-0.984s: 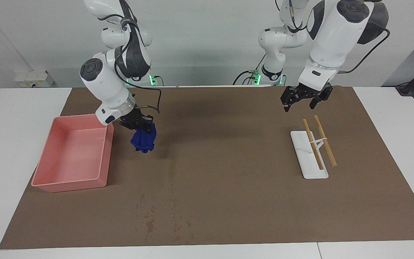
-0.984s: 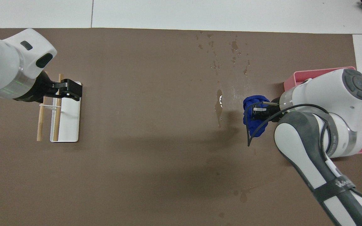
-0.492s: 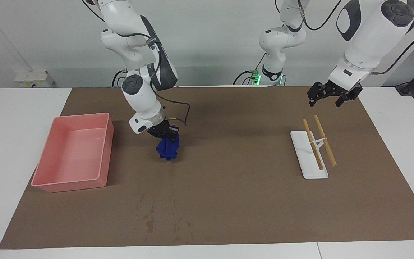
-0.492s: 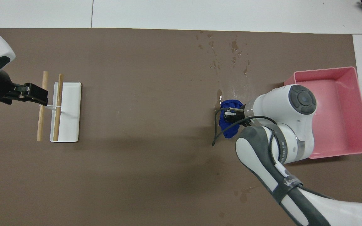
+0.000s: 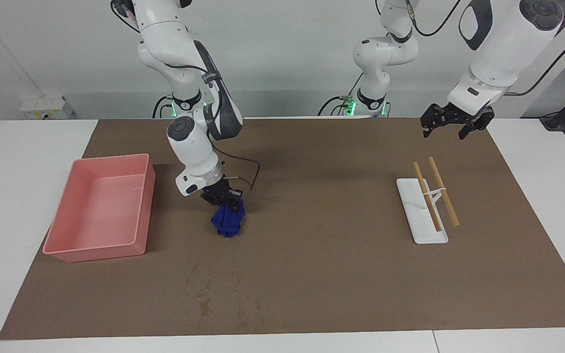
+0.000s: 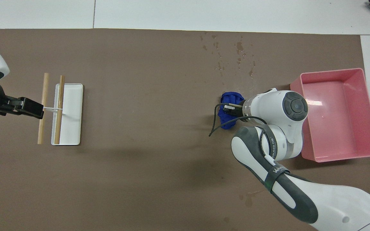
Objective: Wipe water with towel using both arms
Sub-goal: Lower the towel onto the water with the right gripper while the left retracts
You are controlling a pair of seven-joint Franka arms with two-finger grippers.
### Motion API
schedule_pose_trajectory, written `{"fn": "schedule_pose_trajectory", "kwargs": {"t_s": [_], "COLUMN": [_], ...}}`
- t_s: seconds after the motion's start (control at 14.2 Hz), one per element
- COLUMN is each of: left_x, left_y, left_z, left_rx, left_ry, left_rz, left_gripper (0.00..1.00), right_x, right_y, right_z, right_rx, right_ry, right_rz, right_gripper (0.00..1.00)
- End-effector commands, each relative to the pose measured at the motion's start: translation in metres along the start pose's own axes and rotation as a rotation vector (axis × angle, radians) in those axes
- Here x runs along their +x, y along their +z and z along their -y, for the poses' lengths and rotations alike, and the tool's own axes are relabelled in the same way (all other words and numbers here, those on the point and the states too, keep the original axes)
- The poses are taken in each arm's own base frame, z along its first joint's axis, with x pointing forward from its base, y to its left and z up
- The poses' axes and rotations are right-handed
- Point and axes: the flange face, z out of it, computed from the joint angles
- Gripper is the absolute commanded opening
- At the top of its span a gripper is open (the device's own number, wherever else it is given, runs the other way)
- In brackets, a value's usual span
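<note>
A bunched blue towel [image 5: 228, 225] touches the brown mat [image 5: 321, 255] beside the pink bin, at the spot where the wet streak lay. My right gripper [image 5: 224, 203] is shut on the towel's top and presses it down; in the overhead view the gripper [image 6: 228, 108] sits over the towel [image 6: 231, 96]. The water streak is hidden under the towel. My left gripper [image 5: 455, 125] hangs open and empty, raised over the mat's left-arm end, next to the wooden sticks [image 6: 43, 96] in the overhead view [image 6: 30, 107].
A pink bin [image 5: 101, 247] stands at the right arm's end [image 6: 332, 72]. A white tray [image 5: 422, 235] with two wooden sticks [image 5: 444, 193] lies at the left arm's end. Scattered dark spots [image 5: 209, 294] mark the mat farther from the robots than the towel.
The right arm carried the towel away from the pink bin and lowered it onto the streak. The left gripper moved away from the white tray toward its end of the table.
</note>
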Motion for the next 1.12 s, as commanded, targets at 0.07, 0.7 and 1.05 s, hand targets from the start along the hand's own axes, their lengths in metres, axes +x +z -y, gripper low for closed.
{"fn": "schedule_pose_trajectory", "kwargs": {"t_s": [0.07, 0.7, 1.05], "left_x": [-0.01, -0.009, -0.009], "left_y": [-0.003, -0.012, -0.012], "left_z": [0.001, 0.0, 0.0], "left_rx": [-0.004, -0.044, -0.044], "left_ry": [0.006, 0.013, 0.013], "left_rz": [-0.025, -0.049, -0.049], "left_gripper": [1.0, 1.0, 1.0], "right_x": [0.04, 0.071, 0.045], "right_y": [0.023, 0.025, 0.05], "right_z": [0.013, 0.035, 0.014], "right_rx": [0.038, 0.077, 0.04], "right_ry": [-0.018, -0.027, 0.023], "right_rz": [-0.044, -0.088, 0.011], "right_gripper": [0.0, 0.0, 0.0]}}
